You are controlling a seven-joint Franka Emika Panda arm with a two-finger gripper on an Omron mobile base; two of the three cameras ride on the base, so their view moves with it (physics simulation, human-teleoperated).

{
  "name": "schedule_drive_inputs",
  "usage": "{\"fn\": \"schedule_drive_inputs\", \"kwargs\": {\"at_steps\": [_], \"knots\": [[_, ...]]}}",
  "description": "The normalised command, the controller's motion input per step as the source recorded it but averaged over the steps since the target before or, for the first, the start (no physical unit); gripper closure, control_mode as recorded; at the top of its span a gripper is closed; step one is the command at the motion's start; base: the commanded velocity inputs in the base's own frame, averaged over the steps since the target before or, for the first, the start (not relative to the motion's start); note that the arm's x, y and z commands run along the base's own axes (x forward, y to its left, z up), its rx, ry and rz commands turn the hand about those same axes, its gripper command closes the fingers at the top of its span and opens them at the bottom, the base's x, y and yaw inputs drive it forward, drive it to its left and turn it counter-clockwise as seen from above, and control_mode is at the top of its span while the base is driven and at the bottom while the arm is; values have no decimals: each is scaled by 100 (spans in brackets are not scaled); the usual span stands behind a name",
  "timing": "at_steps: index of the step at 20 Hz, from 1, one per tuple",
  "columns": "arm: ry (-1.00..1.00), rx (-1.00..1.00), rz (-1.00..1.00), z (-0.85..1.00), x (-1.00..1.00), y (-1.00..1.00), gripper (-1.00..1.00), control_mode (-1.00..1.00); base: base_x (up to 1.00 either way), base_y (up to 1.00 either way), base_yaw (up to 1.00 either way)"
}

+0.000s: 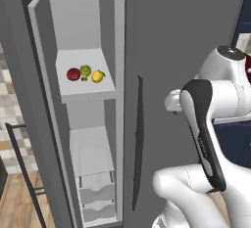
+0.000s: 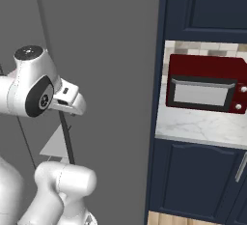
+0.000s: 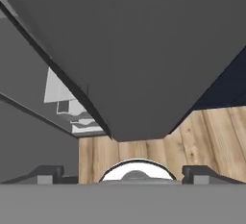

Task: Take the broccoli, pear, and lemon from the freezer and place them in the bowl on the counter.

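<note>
The freezer (image 1: 81, 21) stands open at the left. On its upper pale shelf, side by side, lie the dark red pear (image 1: 73, 74), the green broccoli (image 1: 85, 71) and the yellow lemon (image 1: 98, 76). My gripper (image 3: 124, 174) is open and holds nothing, its fingertips (image 3: 45, 172) set wide apart. It points down along the grey door to the right of the freezer opening, well away from the shelf. The white marble counter (image 2: 202, 122) shows at the right. The bowl is out of view.
A long dark vertical handle (image 1: 139, 139) runs down the closed grey door beside the opening. A red microwave (image 2: 205, 89) sits on the counter above navy cabinets (image 2: 193, 180). A black frame (image 1: 19, 158) stands at the far left over wooden floor (image 3: 211, 136).
</note>
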Motion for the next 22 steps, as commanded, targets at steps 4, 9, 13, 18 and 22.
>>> {"fn": "schedule_drive_inputs", "kwargs": {"at_steps": [4,9,13,18,22], "knots": [[0,0,-2,11,-85,0,-100,-100,0,0,0],[0,0,0,14,-38,-2,-100,-100,0,0,0],[0,0,0,15,-13,-19,-100,-100,0,0,0],[0,0,0,15,-10,-17,-100,-100,0,0,0],[0,0,0,4,-5,-2,-100,-100,0,0,0]]}}
